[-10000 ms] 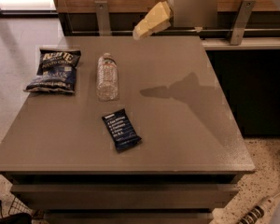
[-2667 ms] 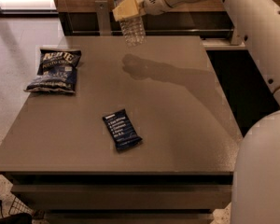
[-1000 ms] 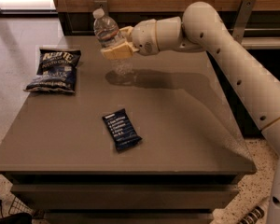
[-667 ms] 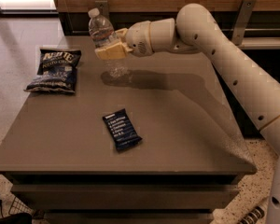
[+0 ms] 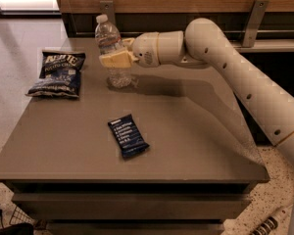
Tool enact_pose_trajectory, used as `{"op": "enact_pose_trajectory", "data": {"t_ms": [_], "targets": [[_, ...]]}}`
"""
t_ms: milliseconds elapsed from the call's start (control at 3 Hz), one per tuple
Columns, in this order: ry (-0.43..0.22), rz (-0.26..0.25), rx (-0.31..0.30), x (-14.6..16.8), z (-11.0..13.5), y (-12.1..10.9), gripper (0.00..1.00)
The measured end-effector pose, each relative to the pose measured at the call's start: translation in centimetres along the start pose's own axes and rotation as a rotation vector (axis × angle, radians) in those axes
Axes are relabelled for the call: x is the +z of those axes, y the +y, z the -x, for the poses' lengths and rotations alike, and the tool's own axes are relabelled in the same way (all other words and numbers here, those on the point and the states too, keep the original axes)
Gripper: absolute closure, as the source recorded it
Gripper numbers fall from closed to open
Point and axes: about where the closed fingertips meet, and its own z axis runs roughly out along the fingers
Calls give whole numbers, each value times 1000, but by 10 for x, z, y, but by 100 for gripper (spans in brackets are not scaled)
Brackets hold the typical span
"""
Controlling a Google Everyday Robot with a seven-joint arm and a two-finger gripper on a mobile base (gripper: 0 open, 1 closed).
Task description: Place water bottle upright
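Horizontally, arm's (image 5: 245, 87) gripper (image 5: 115, 60) jaws clamp tilted water bottle (image 5: 107, 35) at table's (image 5: 186, 131) rear.

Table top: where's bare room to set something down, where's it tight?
Bare: the front-right part of the table, right of the snack bar; also the front-left corner, in front of the chip bag. Crowded: back-left, where the gripper holds the water bottle beside the bag.
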Motion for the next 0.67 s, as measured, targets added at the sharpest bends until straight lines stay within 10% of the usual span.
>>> {"op": "enact_pose_trajectory", "data": {"t_ms": [667], "targets": [[-61,-7,40,-6,-20,-5,100]]}}
